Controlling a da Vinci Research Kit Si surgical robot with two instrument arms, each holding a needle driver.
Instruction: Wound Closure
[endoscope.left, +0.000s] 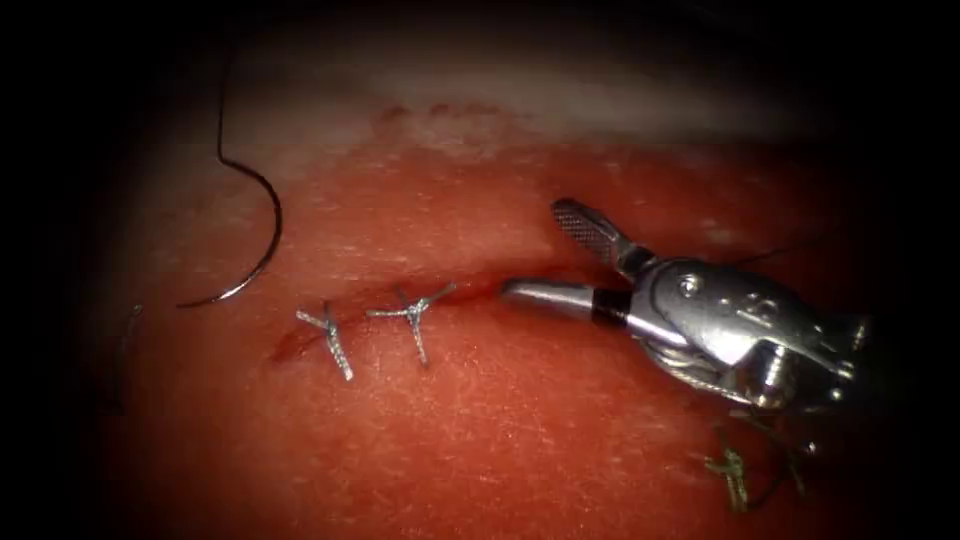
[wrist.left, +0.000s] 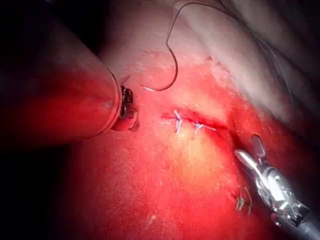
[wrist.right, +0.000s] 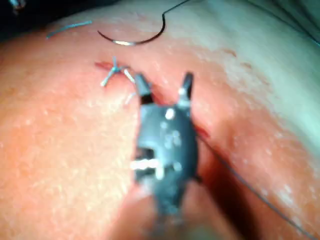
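Tissue (endoscope.left: 480, 440): red, wet pork belly with a paler band along its far edge; it carries everything else seen here.

Right tool (endoscope.left: 545, 255): comes in from the right of the endoscope view, jaws spread wide apart and gripping nothing. One jaw lies low with its tip at the right end of the cut; the other, ridged jaw is raised away from it. In the right wrist view (wrist.right: 162, 85) the two jaws straddle the cut.

Left tool (wrist.left: 127, 112): seen in the left wrist view at the end of its shaft, to the left of the cut and apart from the stitches; I cannot tell how its jaws stand or whether it holds anything.

Cut (endoscope.left: 470, 290): a dark line running across the tissue, with its left part closed.

Needle (endoscope.left: 262, 235): curved, lying free on the tissue's surface up and to the left of the cut, held by neither tool and not in the tissue.

Thread (endoscope.left: 221, 110): dark, rising from the needle's upper end toward the far edge.

Stitches (endoscope.left: 412, 315): two knotted ones side by side across the left part of the cut, short ends sticking out.

Cut ends of thread (endoscope.left: 732, 470): a small clump on the tissue below the right tool.
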